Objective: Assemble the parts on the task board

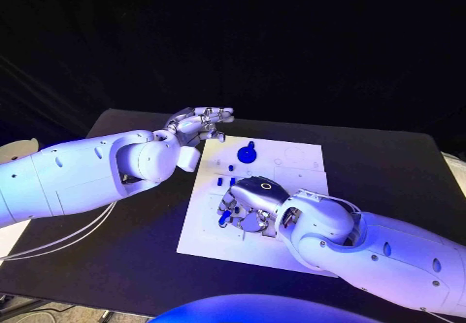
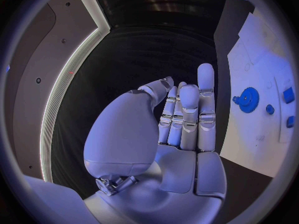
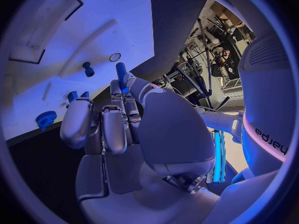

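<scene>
Right hand [image 1: 250, 205] pinches a blue peg [image 3: 121, 69] over the white task board [image 1: 301, 168]; left hand [image 1: 199, 124] hovers empty, fingers loosely apart, at its far-left corner.

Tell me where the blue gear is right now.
In the head view the blue gear lies on the far part of the task board, just right of the left hand and beyond the right hand.

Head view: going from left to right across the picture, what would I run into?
Left arm → left hand → blue gear on the task board → right arm. The right hand overlaps the board, its fingers pinching a blue peg.
</scene>
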You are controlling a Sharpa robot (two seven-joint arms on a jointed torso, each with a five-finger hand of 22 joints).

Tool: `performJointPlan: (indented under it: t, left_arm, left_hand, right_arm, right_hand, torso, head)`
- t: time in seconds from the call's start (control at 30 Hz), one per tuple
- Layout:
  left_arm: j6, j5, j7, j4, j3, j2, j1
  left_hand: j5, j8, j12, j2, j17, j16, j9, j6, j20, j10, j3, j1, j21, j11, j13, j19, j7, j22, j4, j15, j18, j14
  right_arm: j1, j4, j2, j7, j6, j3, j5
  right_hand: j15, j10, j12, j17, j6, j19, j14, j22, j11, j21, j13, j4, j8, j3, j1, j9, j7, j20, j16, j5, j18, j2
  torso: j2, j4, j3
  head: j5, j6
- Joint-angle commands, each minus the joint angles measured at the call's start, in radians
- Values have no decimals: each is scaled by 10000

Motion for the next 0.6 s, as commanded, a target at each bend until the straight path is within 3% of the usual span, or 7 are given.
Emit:
performJointPlan:
  t: [0.03, 0.6]
  left_arm:
    - [205, -35, 46, 34, 5, 18, 6]
    - [211, -35, 40, 44, 5, 16, 6]
  left_hand:
    - [47, 13, 8, -29, -15, -31, -4, -75, -16, -73, 11, -1, -23, 2, -9, -28, -6, -13, -52, -28, 102, -71]
    - [47, 13, 8, -29, -15, -31, -4, -75, -16, -73, 11, -1, -23, 2, -9, -28, -6, -13, -52, -28, 102, -71]
  right_arm:
    - [-35, -146, 96, 161, 429, -18, -171]
    - [-61, -442, 284, -331, 1073, -68, -802]
  right_hand:
    - [36, 363, -49, -7, -4, 9, 469, -15, -323, 36, 16, -26, -35, 78, 223, -1, 80, 6, 40, 53, 66, 190]
    - [45, 362, -68, -22, -8, 1, 465, -29, -312, 28, 18, -31, -47, 87, 194, 1, 91, 13, 32, 52, 69, 183]
  torso:
    - [0, 0, 3]
    - [-3, -6, 8]
  head:
    - [27, -31]
    - [2, -55]
